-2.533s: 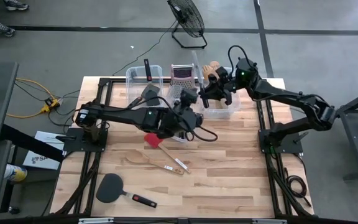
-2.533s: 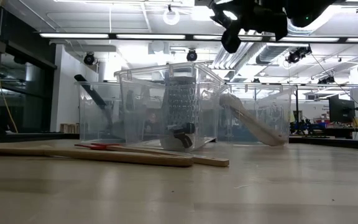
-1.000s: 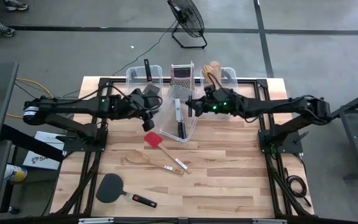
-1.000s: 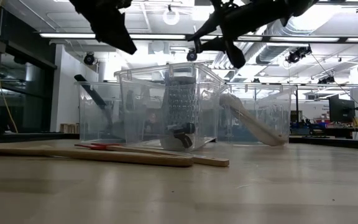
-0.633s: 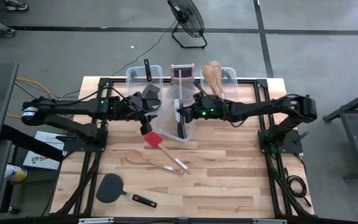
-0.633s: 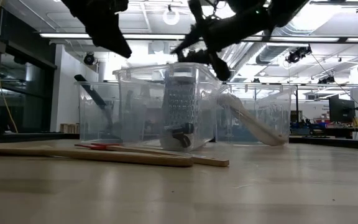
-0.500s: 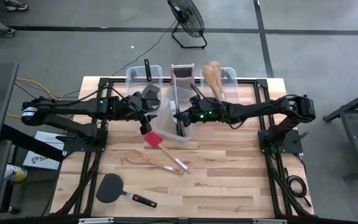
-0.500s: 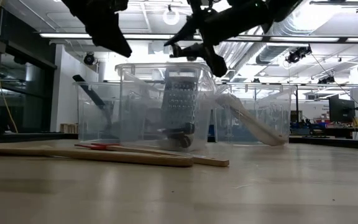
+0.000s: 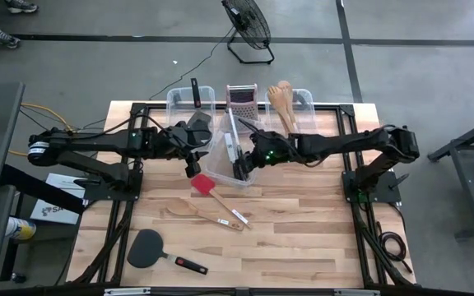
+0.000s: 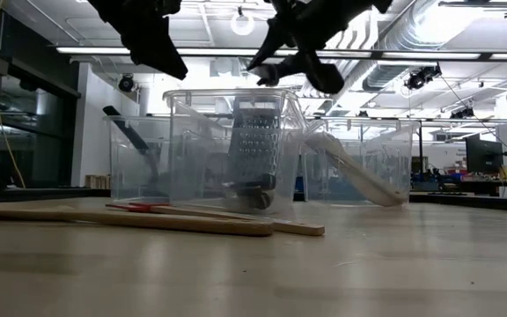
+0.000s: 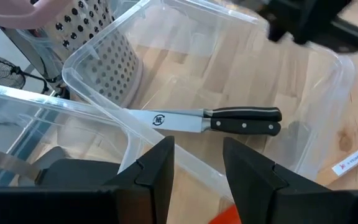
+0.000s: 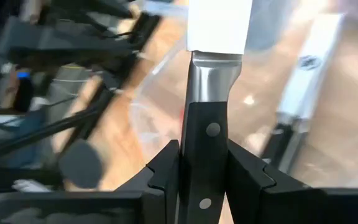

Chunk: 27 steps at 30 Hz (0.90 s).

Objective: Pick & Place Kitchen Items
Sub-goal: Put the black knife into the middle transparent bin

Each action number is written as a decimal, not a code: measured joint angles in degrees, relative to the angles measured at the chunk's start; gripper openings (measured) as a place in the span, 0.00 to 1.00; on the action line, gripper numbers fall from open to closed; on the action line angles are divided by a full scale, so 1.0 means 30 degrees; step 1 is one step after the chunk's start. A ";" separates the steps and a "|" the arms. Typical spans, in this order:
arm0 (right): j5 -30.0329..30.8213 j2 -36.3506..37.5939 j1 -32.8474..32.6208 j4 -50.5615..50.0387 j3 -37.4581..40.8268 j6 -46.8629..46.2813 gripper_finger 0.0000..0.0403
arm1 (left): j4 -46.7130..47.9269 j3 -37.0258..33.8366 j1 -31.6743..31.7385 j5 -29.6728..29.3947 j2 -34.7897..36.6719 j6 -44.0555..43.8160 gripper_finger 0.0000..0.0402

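My right gripper (image 12: pixel 205 171) is shut on a black-handled steel knife (image 12: pixel 211 93) and hangs over the middle clear bin (image 9: pixel 239 177). Two more knives lie flat on that bin's floor. My left gripper (image 11: pixel 197 171) stands open and empty above the bin's left wall, close to the red spatula (image 9: pixel 203 183) on the table. Wooden utensils (image 9: pixel 214 215) and a black spatula (image 9: pixel 148 247) lie on the near part of the table. In the low view both grippers, left (image 10: pixel 167 57) and right (image 10: pixel 280 66), hang above the bins. My right gripper pinches the knife's black handle (image 12: pixel 206 146) between its two fingers, which sit on the handle's narrow edges, the riveted flat side facing the wrist camera. The handle lies along the fingers and the blade (image 12: pixel 219 25) sticks out ahead. The knife is lifted clear above the bin.
The left bin (image 9: pixel 189 100) holds a black spatula. The right bin (image 9: pixel 303 103) holds wooden spoons (image 9: pixel 281 94). A steel box grater (image 9: pixel 239 99) stands at the middle bin's far end. A fan (image 9: pixel 247 25) stands on the floor beyond the table.
My right gripper has carried the knife toward the table's left and near edges, from the right bin's side to over the middle bin, tipping as it went. The middle bin has shifted a little in the low view.
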State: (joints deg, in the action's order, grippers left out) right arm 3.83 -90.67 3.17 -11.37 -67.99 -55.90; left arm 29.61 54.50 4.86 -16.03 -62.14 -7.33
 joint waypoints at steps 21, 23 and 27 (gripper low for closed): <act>0.0080 -0.2103 0.0504 -0.3693 -0.2323 0.0202 0.22 | -0.0036 0.0000 0.0000 -0.0058 0.0076 -0.0226 0.33; -0.0099 -0.2231 0.0595 -0.3866 -0.2318 0.0059 0.22 | -0.0022 0.0000 0.0000 -0.0058 0.0076 -0.0240 0.33; -0.0470 -0.2433 0.0711 -0.3878 -0.2286 -0.0153 0.22 | 0.0004 0.0000 -0.0003 -0.0051 0.0076 -0.0355 0.33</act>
State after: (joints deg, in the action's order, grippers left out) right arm 2.42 -97.97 5.30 -23.00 -74.85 -56.36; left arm 29.62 54.50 4.85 -16.19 -61.91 -8.40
